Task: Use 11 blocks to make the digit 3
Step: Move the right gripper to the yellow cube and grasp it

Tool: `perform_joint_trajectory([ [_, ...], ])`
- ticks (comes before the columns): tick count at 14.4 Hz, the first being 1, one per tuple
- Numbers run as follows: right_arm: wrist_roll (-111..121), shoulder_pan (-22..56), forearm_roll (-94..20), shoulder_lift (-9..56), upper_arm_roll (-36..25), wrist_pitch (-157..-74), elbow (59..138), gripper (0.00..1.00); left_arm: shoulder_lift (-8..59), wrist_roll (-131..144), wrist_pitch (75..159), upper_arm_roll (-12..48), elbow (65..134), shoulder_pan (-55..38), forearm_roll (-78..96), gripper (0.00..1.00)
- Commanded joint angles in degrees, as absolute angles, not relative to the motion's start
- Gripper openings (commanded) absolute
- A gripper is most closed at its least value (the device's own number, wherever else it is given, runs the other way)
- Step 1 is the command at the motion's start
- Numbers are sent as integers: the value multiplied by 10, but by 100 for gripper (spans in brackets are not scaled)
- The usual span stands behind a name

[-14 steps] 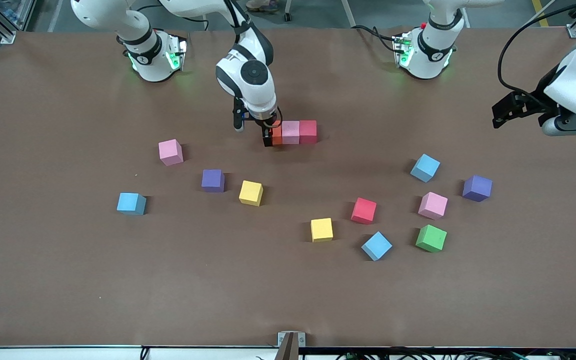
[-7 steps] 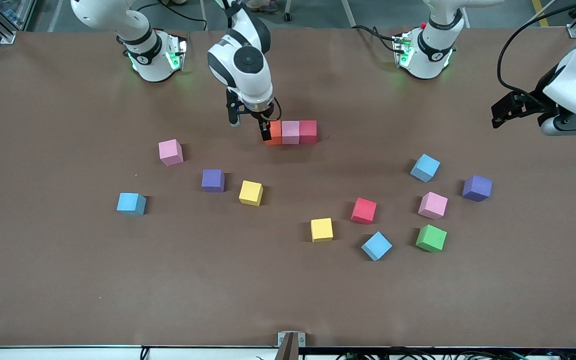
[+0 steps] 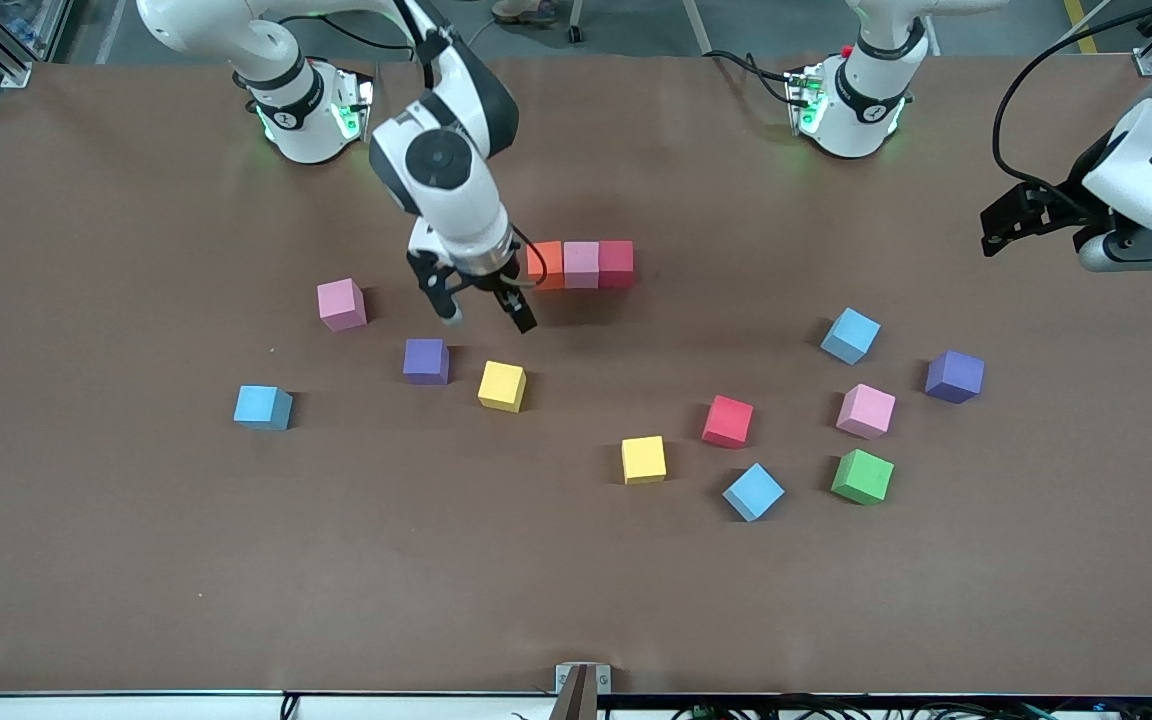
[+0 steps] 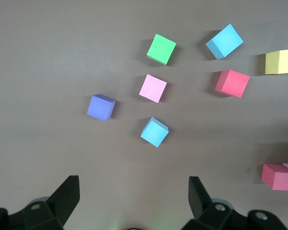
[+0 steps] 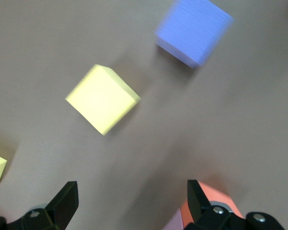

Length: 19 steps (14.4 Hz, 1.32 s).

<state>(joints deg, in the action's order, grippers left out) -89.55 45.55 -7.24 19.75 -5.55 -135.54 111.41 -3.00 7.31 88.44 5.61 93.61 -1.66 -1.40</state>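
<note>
While three cubes already sit side by side as a straight row — orange cube (image 3: 544, 265), pink cube (image 3: 581, 264) and red cube (image 3: 616, 263), touching face to face — the rest of the blocks lie loose and nearer the front camera, so this row reads as the first short bar of the digit 3.

The right gripper (image 3: 484, 311) hangs over bare table between that row and the yellow cube (image 3: 502, 386), its fingers spread wide with nothing between them. Its wrist view looks down on that yellow cube (image 5: 103, 98) and a purple cube (image 5: 194, 30), which suggests one of the two is the next pick; the yellow one lies closer to its line.

The left gripper (image 3: 1011, 218) waits in the air at the left arm's end of the table, also spread wide and empty — probably parked there to keep the building area free. Its camera takes in the cluster below it: green cube (image 4: 161, 48), a pink one (image 4: 152, 88), a light blue one (image 4: 154, 132).

Loose pieces are well apart from each other, so fingers should fit around any of them.
</note>
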Motion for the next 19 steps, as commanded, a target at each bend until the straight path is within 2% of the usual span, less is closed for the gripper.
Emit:
perform_joint_trajectory([
  [1, -804, 446, -68, 298, -49, -1345, 1011, 100, -35, 69, 877, 54, 937, -15, -4, 100],
  [3, -753, 439, -62, 326, -50, -1349, 994, 100, -34, 69, 877, 54, 937, -14, -4, 100],
  [7, -621, 415, -35, 329, -50, -1350, 998, 100, -33, 69, 878, 54, 937, -13, -4, 100],
  [17, -527, 410, -13, 368, -50, -1388, 1000, 98, -33, 70, 879, 54, 937, -16, -4, 100],
  [18, -526, 410, -13, 368, -50, -1388, 1000, 96, -33, 70, 879, 54, 937, -15, -4, 100],
  [19, -519, 410, -13, 368, -50, -1387, 1000, 82, -33, 70, 879, 54, 937, -15, -4, 100],
])
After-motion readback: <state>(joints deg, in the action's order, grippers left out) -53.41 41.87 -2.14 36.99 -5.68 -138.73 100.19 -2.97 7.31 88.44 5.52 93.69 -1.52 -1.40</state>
